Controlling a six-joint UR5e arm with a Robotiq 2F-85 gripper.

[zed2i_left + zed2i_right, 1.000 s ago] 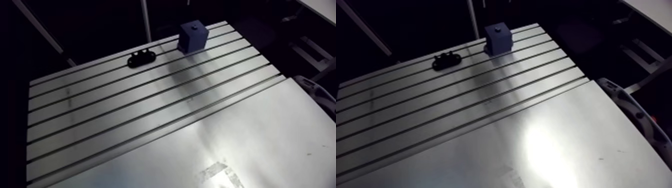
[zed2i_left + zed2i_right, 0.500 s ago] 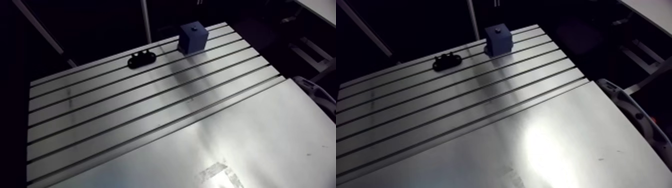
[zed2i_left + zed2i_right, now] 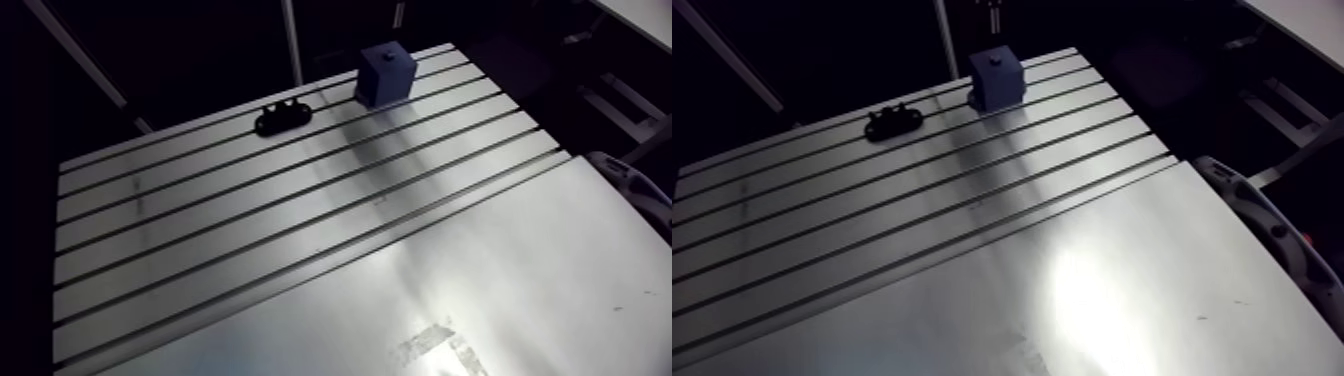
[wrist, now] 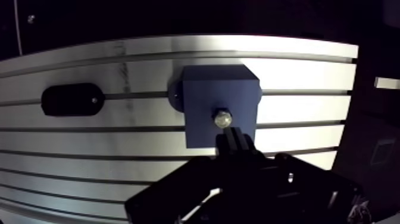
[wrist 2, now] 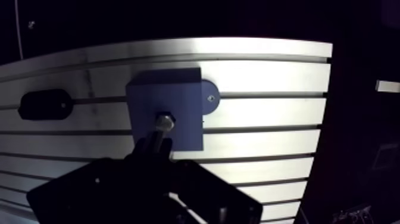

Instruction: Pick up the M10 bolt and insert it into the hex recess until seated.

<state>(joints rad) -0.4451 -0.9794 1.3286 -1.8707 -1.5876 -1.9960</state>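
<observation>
Entry: dark two-finger Robotiq gripper [image 4: 231,138], wrist view. Its fingers [image 4: 240,145] are close together above the steel M10 bolt [image 4: 222,118], not yet gripping it. The bolt's bright end is pointing up towards them from the top face of the square blue plastic block [image 4: 205,89]. The hex recess is lying hidden under that end, so seating cannot be told. The bolt is sitting in the block's middle, not held, and the gripper is apparently coming down towards it. The block is standing on the slotted aluminium table [image 3: 300,250], upper centre of the arm view. The black oval plastic piece [image 3: 283,118] is lying to its left, well apart. Against the earlier pictures, more of the gripper's tip is showing at the top edge above the block, while the block and black piece are lying unmoved.
</observation>
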